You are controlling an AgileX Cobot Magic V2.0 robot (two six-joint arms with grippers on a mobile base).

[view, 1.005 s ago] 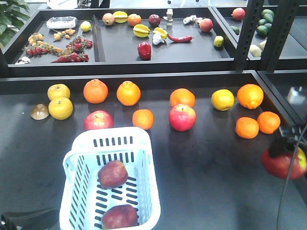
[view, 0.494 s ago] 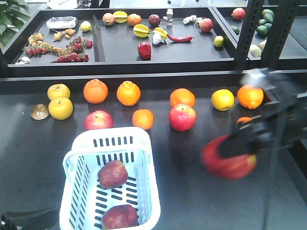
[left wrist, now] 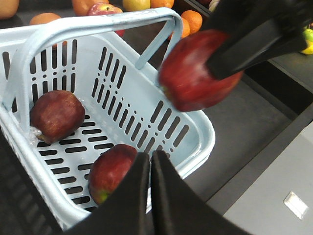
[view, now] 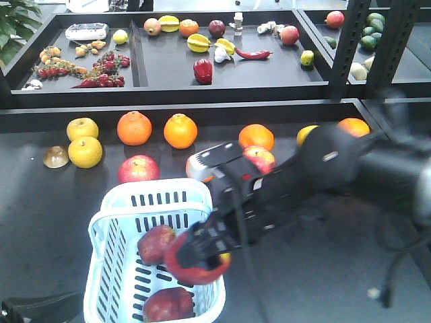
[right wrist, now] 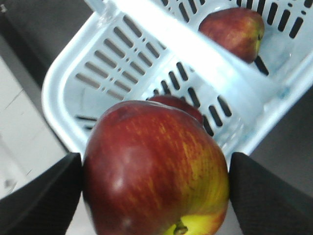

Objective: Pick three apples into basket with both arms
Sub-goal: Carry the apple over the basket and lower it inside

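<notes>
We are finding the right gripper (right wrist: 156, 196) clamped on the third apple (right wrist: 154, 174), one dark pad pressing each flank, stem end and its yellow patch turned toward the wrist camera. The left gripper (left wrist: 149, 193) is pressed fully closed with nothing between its fingers, hanging low to the left of the basket (left wrist: 195, 142).

From the front, we are seeing the right arm (view: 316, 171) reaching across the dark table (view: 310, 269) with the held apple poised above the basket's right rim (view: 210, 222), partly over the inside. In our judgement it is being carried high enough to pass the wall and the band handle (left wrist: 98, 24), which is standing raised across the opening. That handle is narrowing the way in, so a release too near it could send the fruit bouncing out.

Two apples are already lying on the slotted floor, one nearer the far end (view: 158, 243) and one at the near end (view: 168, 304), well apart. We are judging the task nearly complete, with only the drop remaining.

Beyond the basket, we are noting loose fruit not wanted here: a brighter red apple (view: 138, 168), oranges (view: 180, 130) and yellow fruit (view: 84, 151) in rows on the table. Farthest off, the shelf trays (view: 141, 67) are holding mixed produce.
</notes>
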